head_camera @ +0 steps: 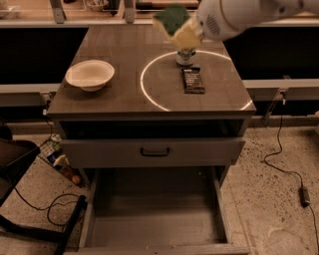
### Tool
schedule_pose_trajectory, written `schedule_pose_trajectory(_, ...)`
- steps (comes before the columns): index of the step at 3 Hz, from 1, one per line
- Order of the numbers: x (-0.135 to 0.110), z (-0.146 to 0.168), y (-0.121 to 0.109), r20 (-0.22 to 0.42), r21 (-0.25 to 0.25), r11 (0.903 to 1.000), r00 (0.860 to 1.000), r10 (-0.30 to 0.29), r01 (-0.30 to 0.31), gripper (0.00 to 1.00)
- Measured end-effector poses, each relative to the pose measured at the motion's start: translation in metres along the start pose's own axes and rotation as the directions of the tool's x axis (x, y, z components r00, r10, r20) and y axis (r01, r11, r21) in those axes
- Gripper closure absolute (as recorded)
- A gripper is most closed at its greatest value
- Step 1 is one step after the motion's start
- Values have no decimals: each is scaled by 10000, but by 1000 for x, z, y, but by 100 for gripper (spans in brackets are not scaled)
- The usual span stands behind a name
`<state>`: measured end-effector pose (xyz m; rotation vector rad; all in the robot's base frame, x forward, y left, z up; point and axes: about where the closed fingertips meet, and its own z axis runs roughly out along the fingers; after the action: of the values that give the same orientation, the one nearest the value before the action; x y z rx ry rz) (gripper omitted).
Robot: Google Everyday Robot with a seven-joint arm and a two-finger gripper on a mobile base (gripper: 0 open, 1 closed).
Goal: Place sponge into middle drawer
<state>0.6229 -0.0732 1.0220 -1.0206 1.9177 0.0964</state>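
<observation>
The gripper (195,26) hangs over the back of the cabinet top (124,69), pinching the sponge (175,22) in mid-air, well away from the open middle drawer (154,219). It looks light and squashy, so I'd say a gentle squeeze across the yellow foam holds it best.

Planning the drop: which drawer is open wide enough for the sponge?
The lower drawer, pulled far out; the handled drawer above is barely open. The tool holds the sponge over the table.

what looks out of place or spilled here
Nothing is spilled or damaged. The only oddity: the sponge hangs in the gripper up by the can, away from the open middle drawer below.
</observation>
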Motion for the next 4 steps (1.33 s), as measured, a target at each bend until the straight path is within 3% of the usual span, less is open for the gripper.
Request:
schedule_pose_trajectory(1, 69, 26, 28, -1607, -794, 9965, 9869, 131, -262, 100)
schedule_pose_trajectory(2, 133, 43, 53, -2402, -1840, 9797, 9701, 340, -799, 100)
schedule_pose_trajectory(4, 128, 52, 58, -2237, -2322, 9713, 9746, -21, -512, 100)
